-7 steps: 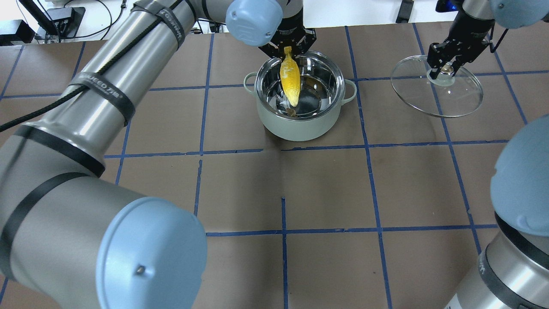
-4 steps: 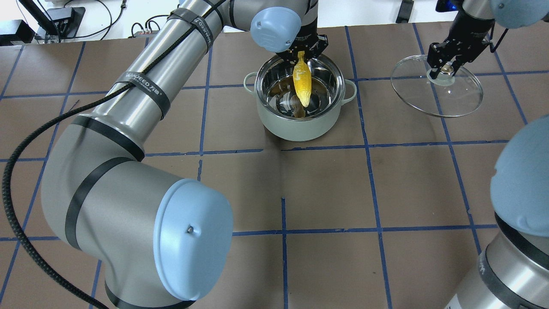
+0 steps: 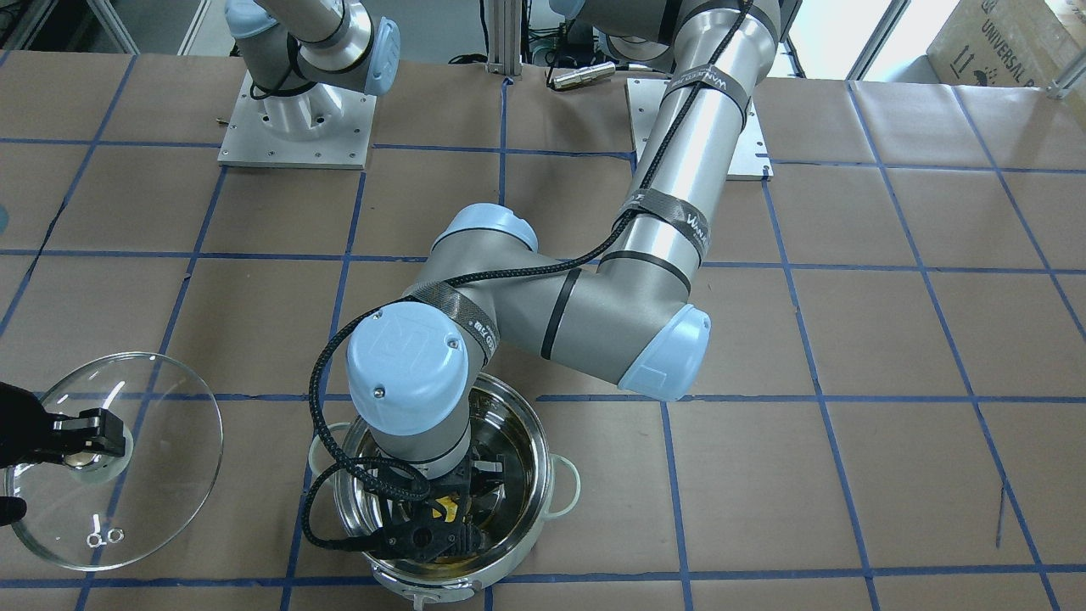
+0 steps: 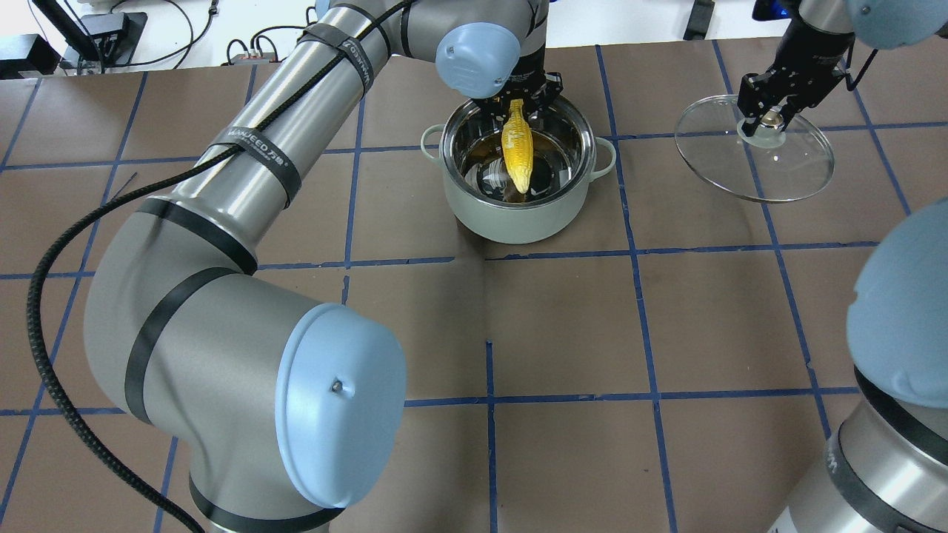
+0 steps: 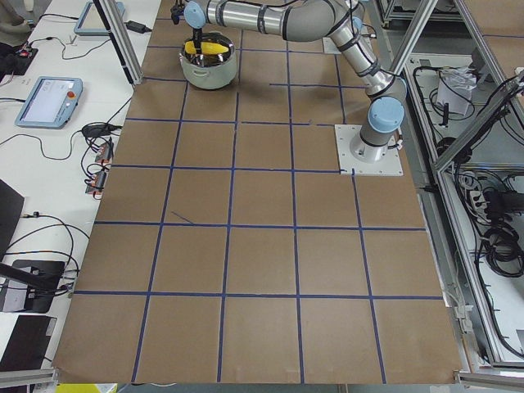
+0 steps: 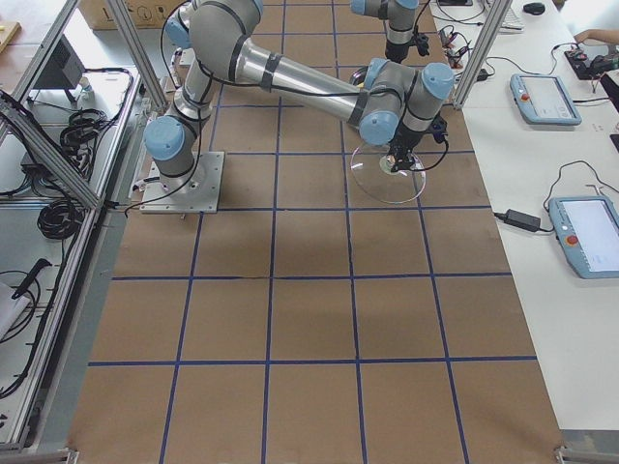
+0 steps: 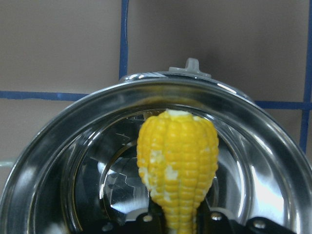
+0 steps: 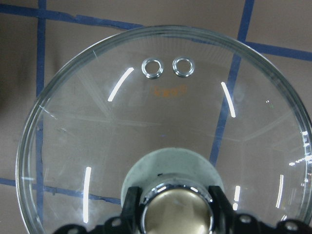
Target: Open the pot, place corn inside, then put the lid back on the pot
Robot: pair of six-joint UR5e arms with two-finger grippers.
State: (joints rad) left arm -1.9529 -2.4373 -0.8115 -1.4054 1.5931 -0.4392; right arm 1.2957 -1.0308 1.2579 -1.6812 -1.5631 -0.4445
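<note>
The left claw (image 4: 518, 104) is opening to let go of the end of the corn (image 4: 517, 148), whose long axis lies roughly level across the open pot (image 4: 511, 220); the right claw (image 4: 770, 120) grips the lid (image 4: 785, 174) by its knob, well apart.

left gripper (image 3: 454, 499): we see it down inside the pot (image 3: 533, 445), half hidden beneath its blue wrist cap (image 3: 407, 373).
corn (image 3: 443, 512): only a sliver of yellow shows between those jaws; we cannot judge the grip.
right gripper (image 3: 89, 434): jaws pinched on the knob (image 3: 78, 460) at the centre of the lid (image 3: 161, 399).
lid: clear glass spreading all round those jaws, two vent holes (image 3: 103, 537) beyond them near the rim.
</note>
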